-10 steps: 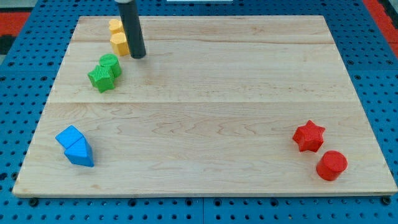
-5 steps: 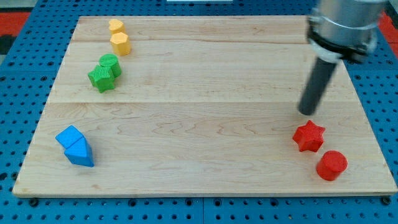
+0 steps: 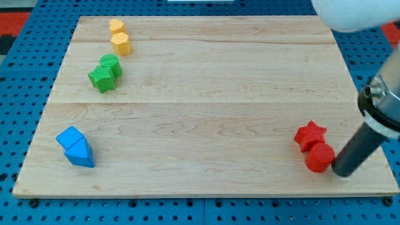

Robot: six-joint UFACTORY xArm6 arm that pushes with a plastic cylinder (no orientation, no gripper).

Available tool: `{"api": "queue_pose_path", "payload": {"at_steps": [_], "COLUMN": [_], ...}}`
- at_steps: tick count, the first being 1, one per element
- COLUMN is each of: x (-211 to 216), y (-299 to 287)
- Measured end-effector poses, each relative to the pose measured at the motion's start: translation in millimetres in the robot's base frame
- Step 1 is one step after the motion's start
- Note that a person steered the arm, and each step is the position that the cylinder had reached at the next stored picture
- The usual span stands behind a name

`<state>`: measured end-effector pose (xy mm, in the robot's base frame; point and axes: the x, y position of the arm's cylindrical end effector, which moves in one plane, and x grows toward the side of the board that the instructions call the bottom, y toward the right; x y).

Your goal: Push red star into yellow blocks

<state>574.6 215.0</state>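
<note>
The red star [image 3: 310,135] lies at the view's lower right on the wooden board [image 3: 206,94]. A red cylinder [image 3: 319,157] sits just below it, touching it. My tip [image 3: 342,173] is against the right side of the red cylinder, below and right of the star. Two yellow blocks stand at the view's upper left: a heart-like one [image 3: 115,25] and a hexagonal one [image 3: 120,44], close together.
Two green blocks [image 3: 105,72] sit just below the yellow ones. Two blue blocks [image 3: 75,147] lie at the lower left. The board's right and bottom edges are near my tip. Blue pegboard surrounds the board.
My tip swept from beside the yellow blocks across to the lower right. It has pushed the red cylinder left and up against the red star.
</note>
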Motion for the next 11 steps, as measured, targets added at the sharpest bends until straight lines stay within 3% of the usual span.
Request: {"api": "queue_pose_path", "payload": {"at_steps": [3,5,6,8,11], "x": [-57.1,-136.7,-151.7,-130.7,-236.4], "y": [-54.9,-115.8,-142.6,-171.4,-285.4]}}
